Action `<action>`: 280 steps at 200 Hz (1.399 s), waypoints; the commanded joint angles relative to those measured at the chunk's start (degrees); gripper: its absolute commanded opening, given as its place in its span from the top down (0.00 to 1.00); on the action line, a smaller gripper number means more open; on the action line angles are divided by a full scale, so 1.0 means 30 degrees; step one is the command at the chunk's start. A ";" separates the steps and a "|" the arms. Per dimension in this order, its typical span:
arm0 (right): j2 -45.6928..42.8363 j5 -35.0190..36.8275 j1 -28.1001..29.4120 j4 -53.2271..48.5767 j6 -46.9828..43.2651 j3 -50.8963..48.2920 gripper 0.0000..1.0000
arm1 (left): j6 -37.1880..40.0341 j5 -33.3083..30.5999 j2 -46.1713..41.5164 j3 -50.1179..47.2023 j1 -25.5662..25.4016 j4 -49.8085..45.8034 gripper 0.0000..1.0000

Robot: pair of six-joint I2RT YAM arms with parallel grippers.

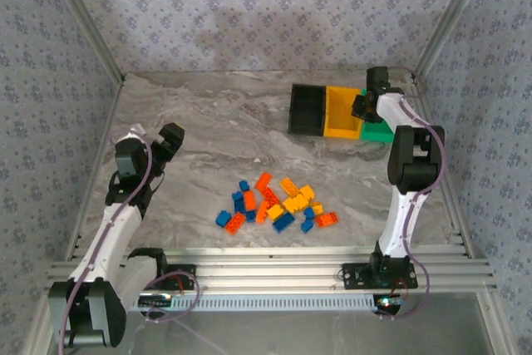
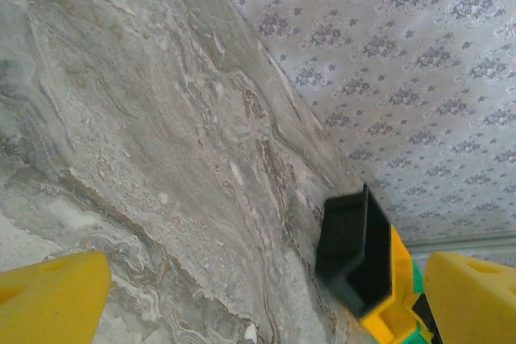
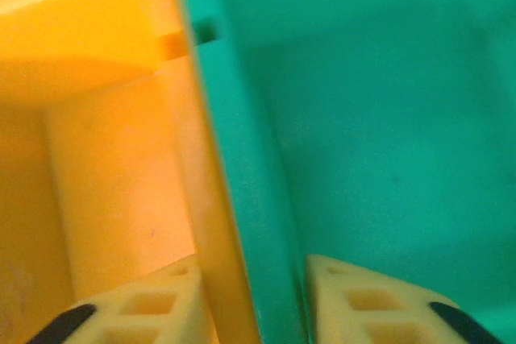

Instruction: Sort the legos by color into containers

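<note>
Three joined bins (image 1: 324, 110), one black, one yellow and one green, sit at the table's (image 1: 216, 122) far right corner. The right gripper (image 1: 366, 106) pinches them where yellow meets green. About twenty legos (image 1: 278, 205) in red, blue and yellow cluster near the middle of the front edge. The left gripper (image 1: 158, 140), spread wide and empty, hovers over bare table by the left edge.

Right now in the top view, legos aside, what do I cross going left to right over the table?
left end effector → black bin → yellow bin → right end effector → green bin
</note>
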 commanded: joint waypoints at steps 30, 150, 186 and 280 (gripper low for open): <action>-0.0789 -0.0159 0.2162 -0.0322 0.0728 -0.0902 1.00 | -0.0713 0.1729 0.0382 -0.0444 -0.0123 0.0457 0.00; -0.2901 0.2605 1.0843 0.0780 0.3487 -0.3663 1.00 | -0.1624 0.1284 -0.2190 -0.2036 -0.1603 -0.1592 0.00; -0.2521 0.2426 1.1440 0.0546 0.3171 -0.3555 1.00 | -0.1586 0.1155 -0.3281 -0.2832 -0.1639 -0.2417 0.00; -0.2991 0.3105 1.2127 0.0471 0.4060 -0.4614 0.59 | -0.0853 0.1104 -0.3981 -0.2991 -0.1639 -0.3242 0.00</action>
